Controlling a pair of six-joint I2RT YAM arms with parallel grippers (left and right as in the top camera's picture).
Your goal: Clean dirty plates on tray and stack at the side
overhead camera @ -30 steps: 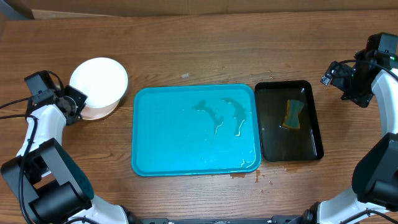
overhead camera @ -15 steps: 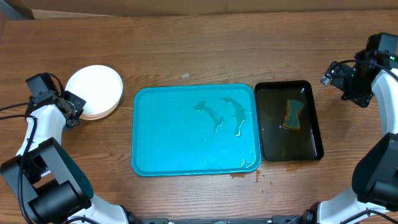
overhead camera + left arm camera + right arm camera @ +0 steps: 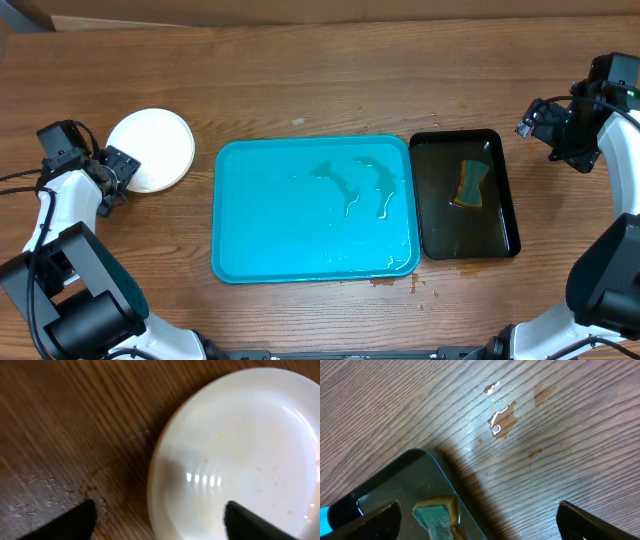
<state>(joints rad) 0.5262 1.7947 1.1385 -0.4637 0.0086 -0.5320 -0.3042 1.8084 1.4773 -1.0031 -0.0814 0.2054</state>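
Since the tray (image 3: 260, 250) is bare apart from water (image 3: 352, 195) and the plates (image 3: 150, 148) sit stacked on the counter (image 3: 300, 80) left of it, job looks basically done; left tool (image 3: 160, 525) and right tool (image 3: 480, 522) gape wide, empty.

Your worktop (image 3: 300, 80) is dark brown wood grain all round; just beyond the right fingers (image 3: 600, 530), small wet patches (image 3: 502, 420) on it catch the light.

A narrow black tray (image 3: 470, 238) is sitting on the wooden table (image 3: 300, 80), holding dark water with a yellow-and-green sponge (image 3: 469, 184) lying in it. Small brown puddles (image 3: 502, 420) are glistening on the wood near its corner
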